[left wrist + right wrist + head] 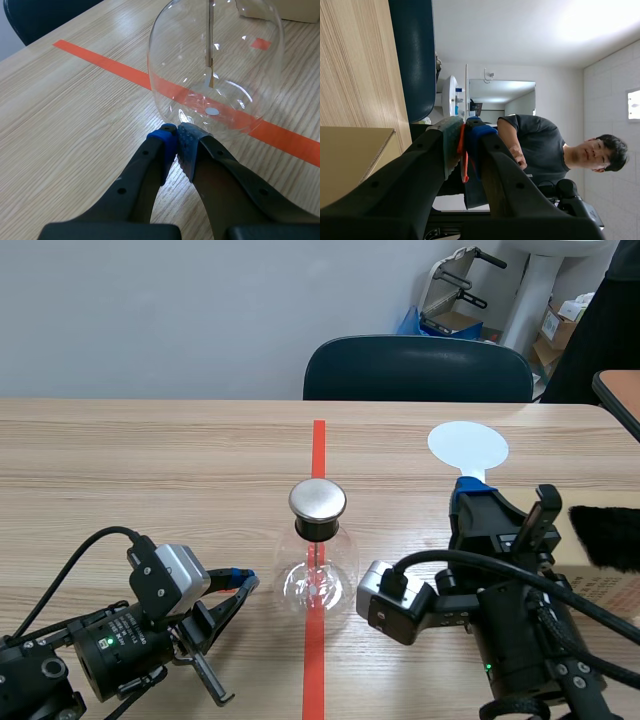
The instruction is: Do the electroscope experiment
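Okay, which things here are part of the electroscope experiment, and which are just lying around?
Part of the job: glass flask with metal cap; white disc, clamped in the right gripper; left gripper, jaws shut at the flask's base.
Lying about: black fur, perhaps for charging; cardboard box; chair.

Glass electroscope (317,578) w/ metal cap (317,500) upright on tape line (318,445); white disc (468,447) to its right.

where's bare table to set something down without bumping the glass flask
Widest bare patch: the table left of the tape line, between its far edge and the left gripper. A smaller one lies beyond the flask, between tape and white disc. Crowded: near side, where both arms flank the flask, and by the black brush at right.
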Controlling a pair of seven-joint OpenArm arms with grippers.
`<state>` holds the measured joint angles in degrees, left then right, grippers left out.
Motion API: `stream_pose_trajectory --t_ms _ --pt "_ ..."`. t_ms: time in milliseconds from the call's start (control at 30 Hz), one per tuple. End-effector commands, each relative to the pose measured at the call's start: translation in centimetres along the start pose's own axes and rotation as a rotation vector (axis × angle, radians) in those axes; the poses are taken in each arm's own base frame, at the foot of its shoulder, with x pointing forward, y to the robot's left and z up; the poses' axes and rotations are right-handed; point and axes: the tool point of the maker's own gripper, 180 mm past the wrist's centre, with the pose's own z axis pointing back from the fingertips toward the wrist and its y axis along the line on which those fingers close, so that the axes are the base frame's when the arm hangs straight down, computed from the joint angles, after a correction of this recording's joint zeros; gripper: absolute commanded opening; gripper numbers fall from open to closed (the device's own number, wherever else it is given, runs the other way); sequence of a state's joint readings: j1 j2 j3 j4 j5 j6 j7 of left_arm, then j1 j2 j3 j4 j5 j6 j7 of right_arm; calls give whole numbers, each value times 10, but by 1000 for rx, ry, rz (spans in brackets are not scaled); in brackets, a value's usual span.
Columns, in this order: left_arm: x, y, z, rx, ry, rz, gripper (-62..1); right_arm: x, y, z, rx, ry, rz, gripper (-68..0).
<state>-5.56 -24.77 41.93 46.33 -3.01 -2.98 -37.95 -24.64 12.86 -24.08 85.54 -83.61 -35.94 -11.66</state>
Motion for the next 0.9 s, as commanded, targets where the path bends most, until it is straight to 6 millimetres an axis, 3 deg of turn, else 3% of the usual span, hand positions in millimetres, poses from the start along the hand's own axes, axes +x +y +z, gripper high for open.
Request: stream_pose_trajectory --t_ms 0,400,600,867 --pt "9 2 -3 11 -33 1 -569 -3 -7 -4 -27 3 7 -656" --pt "9 3 -3 14 -36 4 -557 -3 -7 -4 -28 3 7 -655" --pt "18 3 8 7 -101 -2 -349 -3 -7 -4 -28 2 7 -655" --pt "19 -3 43 -18 -164 40 -323 -1 -9 -4 -37 -7 5 -655"
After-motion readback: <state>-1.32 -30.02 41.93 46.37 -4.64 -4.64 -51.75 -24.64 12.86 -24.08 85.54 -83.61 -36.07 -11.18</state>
